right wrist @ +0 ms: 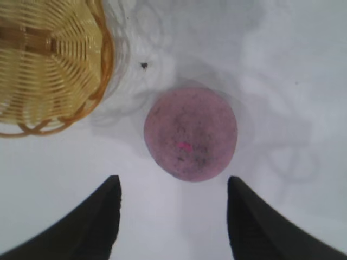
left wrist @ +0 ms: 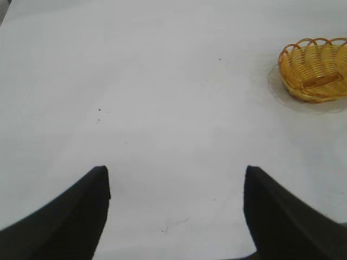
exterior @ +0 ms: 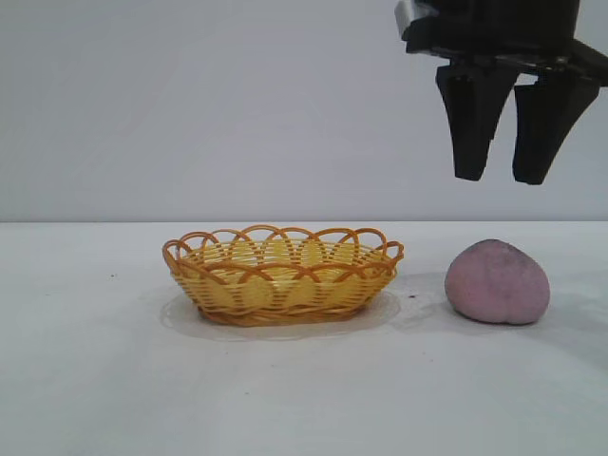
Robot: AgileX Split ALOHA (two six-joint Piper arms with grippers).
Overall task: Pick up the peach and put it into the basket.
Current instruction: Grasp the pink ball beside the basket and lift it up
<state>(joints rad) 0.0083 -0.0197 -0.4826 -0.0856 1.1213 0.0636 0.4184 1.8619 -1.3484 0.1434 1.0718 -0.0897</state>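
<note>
The peach point(exterior: 498, 282), dusty pink-mauve and rounded, lies on the white table to the right of the basket point(exterior: 282, 274), a shallow yellow-orange wicker oval that holds nothing. My right gripper point(exterior: 502, 177) hangs open and empty well above the peach, fingers pointing down. In the right wrist view the peach point(right wrist: 190, 134) lies just beyond my open gripper point(right wrist: 173, 184), with the basket point(right wrist: 49, 65) beside it. My left gripper point(left wrist: 176, 173) is open and empty over bare table, far from the basket point(left wrist: 317, 70); it is out of the exterior view.
The white table point(exterior: 95, 380) stretches around both things. A small dark speck point(right wrist: 144, 65) lies on it between basket and peach. A plain grey wall stands behind.
</note>
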